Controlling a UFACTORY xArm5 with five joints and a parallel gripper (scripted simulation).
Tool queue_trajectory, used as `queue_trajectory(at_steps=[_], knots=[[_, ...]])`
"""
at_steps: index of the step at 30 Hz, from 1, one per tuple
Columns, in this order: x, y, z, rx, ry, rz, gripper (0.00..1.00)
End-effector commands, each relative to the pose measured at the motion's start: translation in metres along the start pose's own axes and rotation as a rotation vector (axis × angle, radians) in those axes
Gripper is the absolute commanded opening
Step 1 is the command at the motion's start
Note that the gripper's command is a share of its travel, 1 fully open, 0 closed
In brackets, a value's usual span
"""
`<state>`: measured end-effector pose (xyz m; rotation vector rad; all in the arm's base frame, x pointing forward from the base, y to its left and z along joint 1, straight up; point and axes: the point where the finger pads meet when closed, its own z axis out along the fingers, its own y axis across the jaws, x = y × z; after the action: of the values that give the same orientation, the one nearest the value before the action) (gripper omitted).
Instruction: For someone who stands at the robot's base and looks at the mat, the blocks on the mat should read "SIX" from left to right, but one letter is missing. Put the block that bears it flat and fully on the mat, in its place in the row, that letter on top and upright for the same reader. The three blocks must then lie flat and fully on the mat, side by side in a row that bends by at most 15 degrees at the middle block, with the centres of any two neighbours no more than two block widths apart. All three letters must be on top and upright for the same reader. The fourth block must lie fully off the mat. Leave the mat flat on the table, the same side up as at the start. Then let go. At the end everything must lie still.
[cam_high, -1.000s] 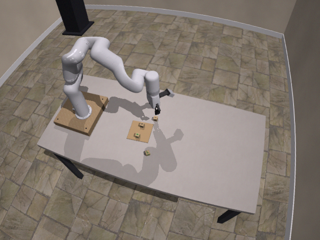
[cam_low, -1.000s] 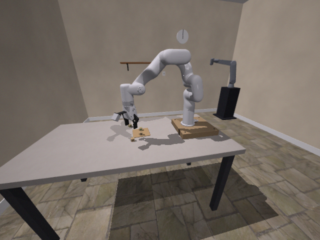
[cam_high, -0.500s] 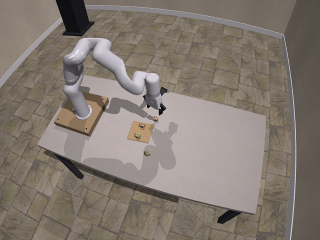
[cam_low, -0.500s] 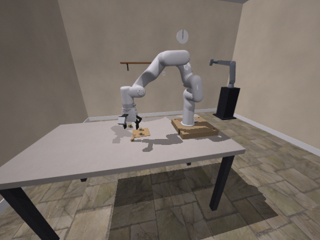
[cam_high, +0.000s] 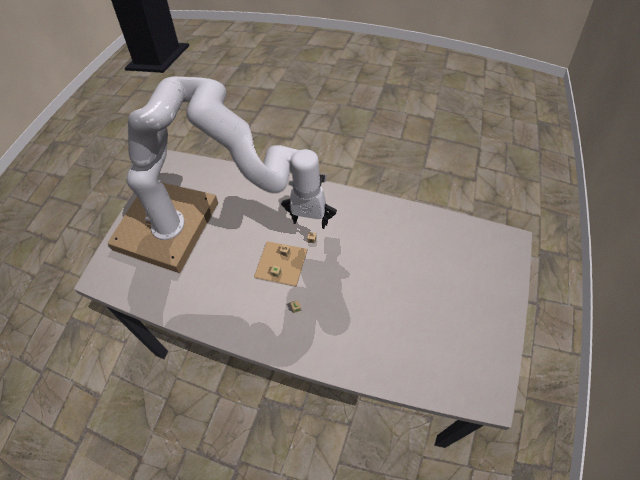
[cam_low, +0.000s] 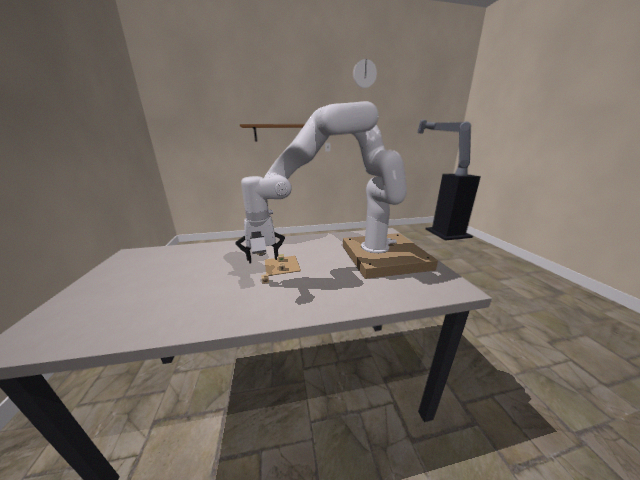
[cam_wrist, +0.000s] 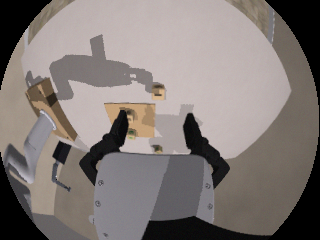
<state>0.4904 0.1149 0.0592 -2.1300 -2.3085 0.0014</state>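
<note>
Over by the far wall a clock (cam_low: 364, 72) hangs high above a shelf (cam_low: 271, 126). Off to the side, a grey arm (cam_low: 464, 144) stands on a black pedestal (cam_high: 147, 36) (cam_low: 454, 205), well apart from the worktop (cam_high: 413, 289) (cam_low: 170, 299) (cam_wrist: 215, 65).

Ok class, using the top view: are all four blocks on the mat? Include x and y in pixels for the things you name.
No, only two blocks (cam_high: 283, 250) sit on the mat (cam_high: 264, 268); two others lie beyond its edges.

white arm (cam_high: 222, 126) (cam_low: 346, 117), black fingers (cam_high: 324, 219) (cam_low: 249, 254), pale grey table (cam_high: 413, 299) (cam_low: 180, 304) (cam_wrist: 220, 75), mottled tan stone floor (cam_high: 382, 87) (cam_low: 336, 454)

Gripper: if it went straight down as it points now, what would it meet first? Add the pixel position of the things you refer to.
Probably the loose block (cam_high: 311, 237) (cam_low: 264, 279) (cam_wrist: 158, 92) beside the mat (cam_high: 289, 273) (cam_low: 293, 263) (cam_wrist: 142, 109), between its open fingers; depth is unclear.
</note>
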Motion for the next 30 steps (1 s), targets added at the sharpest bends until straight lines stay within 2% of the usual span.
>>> queue_trajectory(at_steps=[1, 2, 3, 30], knots=[[0.0002, 0.0012, -0.0006, -0.004, 0.001, -0.029, 1.0], [0.0002, 0.0012, -0.0006, -0.004, 0.001, -0.029, 1.0], [0.0002, 0.0012, -0.0006, -0.004, 0.001, -0.029, 0.63], [0.0002, 0.0012, -0.0006, -0.004, 0.001, -0.029, 0.63]])
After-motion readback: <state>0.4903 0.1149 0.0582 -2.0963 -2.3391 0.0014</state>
